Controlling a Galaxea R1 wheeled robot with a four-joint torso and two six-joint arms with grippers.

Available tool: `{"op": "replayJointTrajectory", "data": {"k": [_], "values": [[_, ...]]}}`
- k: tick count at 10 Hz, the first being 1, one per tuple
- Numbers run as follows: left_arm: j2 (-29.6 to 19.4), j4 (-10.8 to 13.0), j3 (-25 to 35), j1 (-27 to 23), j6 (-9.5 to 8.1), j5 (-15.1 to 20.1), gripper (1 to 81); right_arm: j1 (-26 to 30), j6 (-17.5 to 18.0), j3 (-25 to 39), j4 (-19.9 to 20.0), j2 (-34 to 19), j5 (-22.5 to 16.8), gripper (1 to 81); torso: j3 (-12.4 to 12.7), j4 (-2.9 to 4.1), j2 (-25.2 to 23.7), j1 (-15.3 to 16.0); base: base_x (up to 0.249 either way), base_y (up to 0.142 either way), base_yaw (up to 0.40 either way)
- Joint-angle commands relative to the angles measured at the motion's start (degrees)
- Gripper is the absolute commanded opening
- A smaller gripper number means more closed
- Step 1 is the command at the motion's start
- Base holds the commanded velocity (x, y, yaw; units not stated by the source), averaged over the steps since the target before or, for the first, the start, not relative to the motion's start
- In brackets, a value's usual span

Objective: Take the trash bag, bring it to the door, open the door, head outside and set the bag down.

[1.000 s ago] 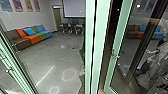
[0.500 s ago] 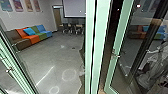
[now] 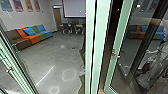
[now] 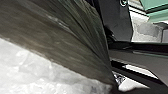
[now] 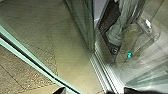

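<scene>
Sofa (image 3: 33, 35) over at ten o'clock through the glass, hasn't budged in the last second, so pretty sure I'm not driving rn. Post (image 3: 91, 47) just past twelve, same spot too. Then the door (image 3: 122, 27) at one o'clock, handle (image 3: 115, 56) about where it was. Looks ajar to me, dark gap beside it. Only real change: stuff in its glass has shifted a touch, incl. round the grey crumpled shape (image 3: 156, 65) at three o'clock, maybe a reflection of my load. I'd call this working the door, bag not outside and not down yet.

Trash bag (image 4: 77, 42) is right up close at my left wrist, all pleated. Can't tell if that pincer's clamped on it or not, sorry. Right pincer, can't tell either, but that wrist sees the sill (image 5: 100, 71) and rough paving (image 5: 15, 67). Snagging the bag on the door is my worry.
</scene>
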Motion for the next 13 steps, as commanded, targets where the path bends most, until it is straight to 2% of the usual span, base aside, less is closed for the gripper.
{"op": "replayJointTrajectory", "data": {"k": [1, 5, 7, 10, 13], "values": [[-0.27, -0.41, 0.53, -2.43, 0.23, 4.63, 1.0, 7.29, -1.09, -5.69, -4.12, -2.27, 3.17, 81.1, 0.00, 0.00, 0.00, 0.00, 0.000, 0.000, 0.000], [-0.27, -0.41, 0.45, -2.43, 0.23, 4.63, 1.0, 6.84, -1.96, -8.50, -4.73, -1.04, 4.04, 81.1, 0.00, 0.00, 0.00, -0.04, 0.000, 0.000, 0.000], [-0.45, -0.59, 0.53, -2.43, 0.23, 4.63, 1.0, 7.55, -2.41, -11.31, -7.28, 0.11, 5.10, 81.1, 0.00, 0.00, 0.00, -0.04, 0.000, 0.000, 0.000], [-0.10, -0.67, 0.53, -2.43, -0.04, 4.63, 1.0, 10.44, -2.76, -14.83, -13.59, 2.30, 5.98, 81.1, 0.00, 0.00, 0.00, -0.04, 0.000, 0.000, 0.000], [-0.19, -0.76, 0.53, -2.43, -0.12, 4.63, 1.0, 11.41, -2.76, -15.10, -14.14, 3.36, 6.24, 81.1, 0.00, 0.00, 0.00, -0.04, 0.000, 0.000, 0.000]]}}
